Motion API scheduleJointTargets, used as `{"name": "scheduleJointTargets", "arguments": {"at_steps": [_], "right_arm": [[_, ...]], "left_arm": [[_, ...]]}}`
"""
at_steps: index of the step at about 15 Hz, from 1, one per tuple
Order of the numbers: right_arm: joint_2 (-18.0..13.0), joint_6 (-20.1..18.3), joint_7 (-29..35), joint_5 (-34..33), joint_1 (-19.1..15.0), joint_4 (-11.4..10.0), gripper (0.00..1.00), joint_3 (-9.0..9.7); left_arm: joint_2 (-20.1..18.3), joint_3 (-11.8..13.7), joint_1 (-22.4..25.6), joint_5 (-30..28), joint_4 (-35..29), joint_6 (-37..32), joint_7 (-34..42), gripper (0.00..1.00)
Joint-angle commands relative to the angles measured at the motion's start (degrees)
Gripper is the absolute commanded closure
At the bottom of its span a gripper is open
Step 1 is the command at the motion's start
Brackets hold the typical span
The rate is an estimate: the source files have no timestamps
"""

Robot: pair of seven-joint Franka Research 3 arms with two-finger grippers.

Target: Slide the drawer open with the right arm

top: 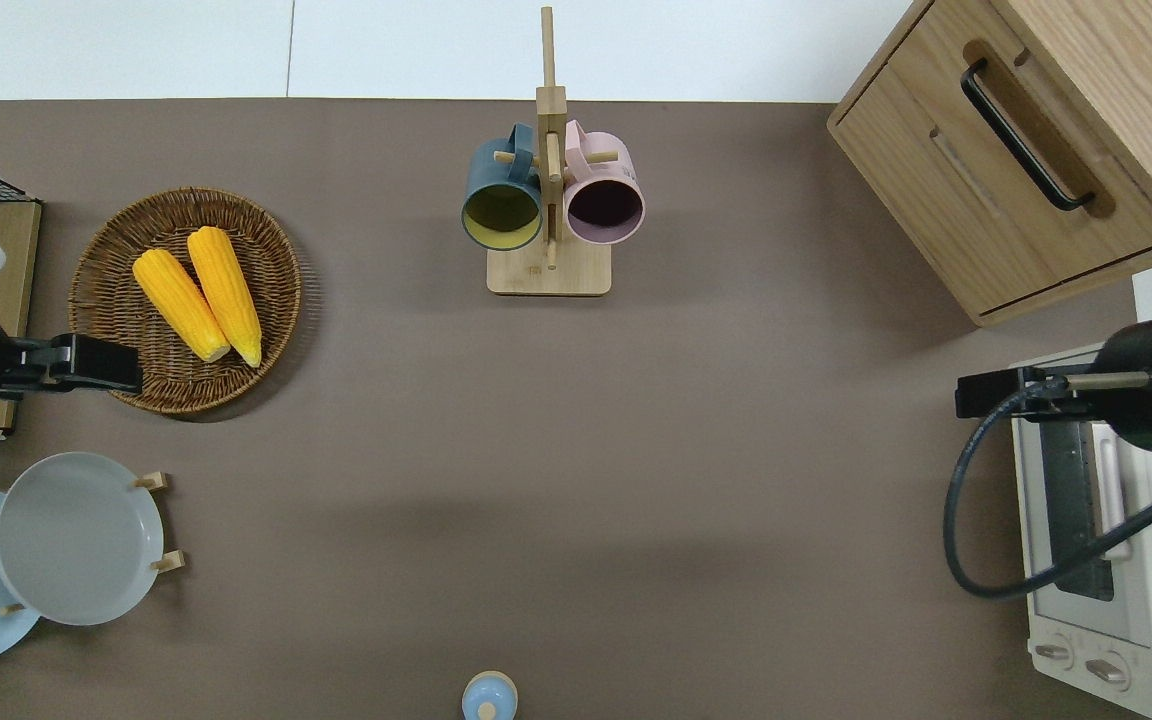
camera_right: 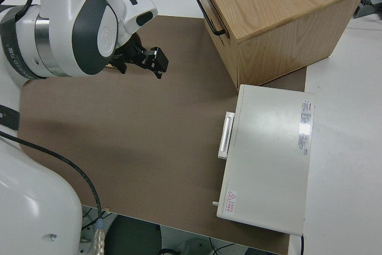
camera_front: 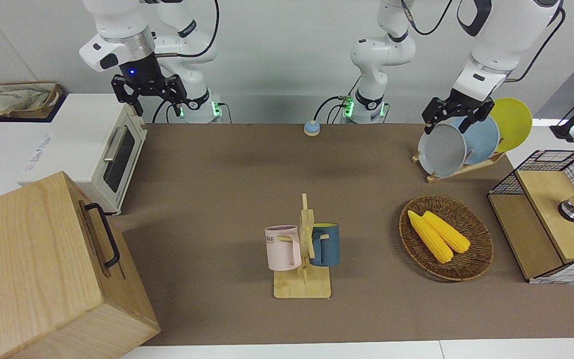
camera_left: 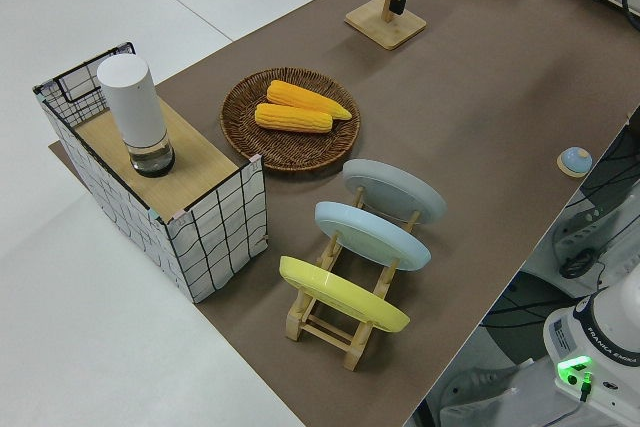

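Note:
The drawer (top: 936, 205) is the pale-wood front with a black bar handle (top: 1021, 135) in the big wooden cabinet (camera_front: 28, 259) at the right arm's end of the table. It sits flush and shut; its handle (camera_right: 210, 13) also shows in the right side view. My right gripper (camera_front: 156, 99) hangs open in the air with nothing in it. It is over the table edge of the toaster oven's front, nearer to the robots than the cabinet and apart from the handle; it shows too as the right gripper (top: 981, 392) (camera_right: 156, 64). The left arm is parked, its gripper (camera_front: 447, 122) open.
A white toaster oven (top: 1096, 540) stands beside the cabinet, nearer to the robots. A mug rack (top: 548, 270) with two mugs stands mid-table. A basket (top: 116, 250) of corn, a plate rack (camera_front: 459, 169) and a wire-mesh shelf (camera_front: 541, 234) occupy the left arm's end. A small blue knob (top: 489, 697) lies near the robots.

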Motion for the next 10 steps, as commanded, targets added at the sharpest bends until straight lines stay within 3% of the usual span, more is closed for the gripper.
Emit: {"name": "scheduleJointTargets", "arguments": {"at_steps": [1, 10], "right_arm": [[-0.17, -0.29, 0.19, 0.72, -0.73, 0.44, 0.013, 0.39], [-0.34, -0.65, 0.28, 0.02, -0.12, 0.44, 0.013, 0.39]], "left_arm": [[-0.51, 0.2, -0.27, 0.73, 0.04, -0.27, 0.4, 0.0], [-0.51, 0.2, -0.36, 0.73, 0.04, -0.27, 0.4, 0.0]]}}
